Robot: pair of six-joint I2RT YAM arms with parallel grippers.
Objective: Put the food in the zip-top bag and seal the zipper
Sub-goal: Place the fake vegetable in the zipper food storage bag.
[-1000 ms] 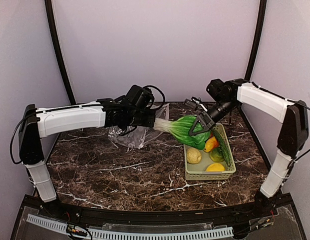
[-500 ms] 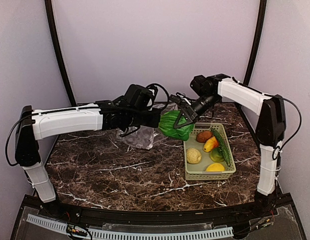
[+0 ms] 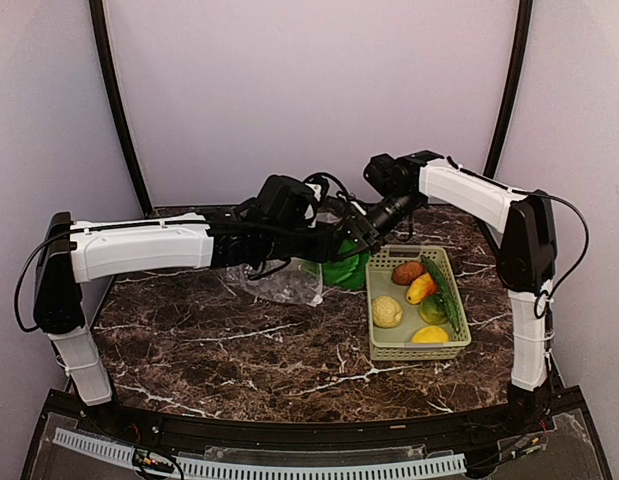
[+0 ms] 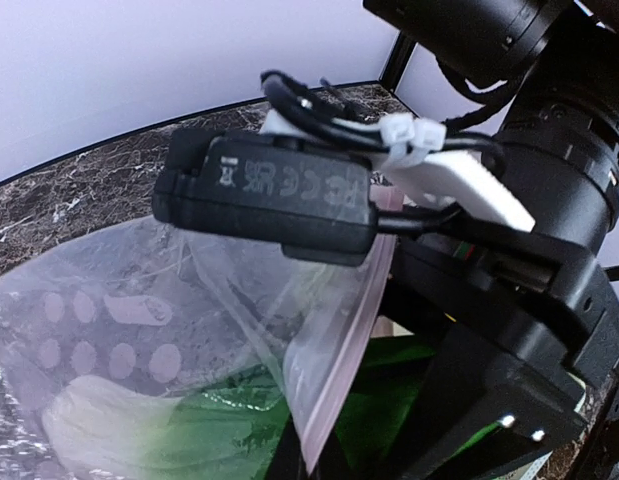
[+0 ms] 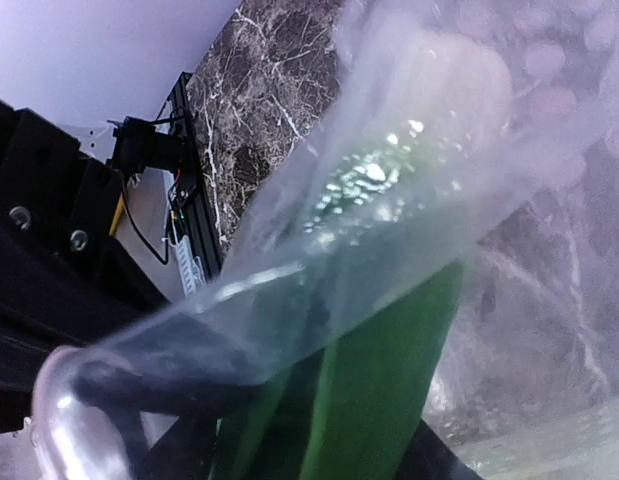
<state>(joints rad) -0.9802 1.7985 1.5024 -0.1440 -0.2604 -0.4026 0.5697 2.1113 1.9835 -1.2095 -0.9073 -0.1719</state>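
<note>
The clear dotted zip-top bag (image 3: 279, 285) hangs from my left gripper (image 3: 324, 240), which is shut on its mouth edge. In the left wrist view the zipper (image 4: 349, 350) runs as a pale strip down to my left gripper (image 4: 314, 470). The bok choy (image 3: 344, 272) lies in the bag's mouth, its white stem (image 4: 89, 425) deep inside the bag (image 4: 109, 320). My right gripper (image 3: 357, 232) is at the mouth. In the right wrist view its jaws stand apart on either side of the green leaves (image 5: 389, 380), with bag film (image 5: 549, 200) draped over them.
A light green slotted basket (image 3: 459, 318) stands at the right. It holds a tan bumpy lump (image 3: 387, 312), a lemon (image 3: 430, 335), a lime (image 3: 432, 310), an orange fruit (image 3: 421, 288) and a long green vegetable (image 3: 444, 285). Both arms crowd together above the table's back middle.
My right gripper has carried the bok choy left from above the basket into the bag's mouth, and its jaws have parted. The left gripper has kept hold of the bag edge.
</note>
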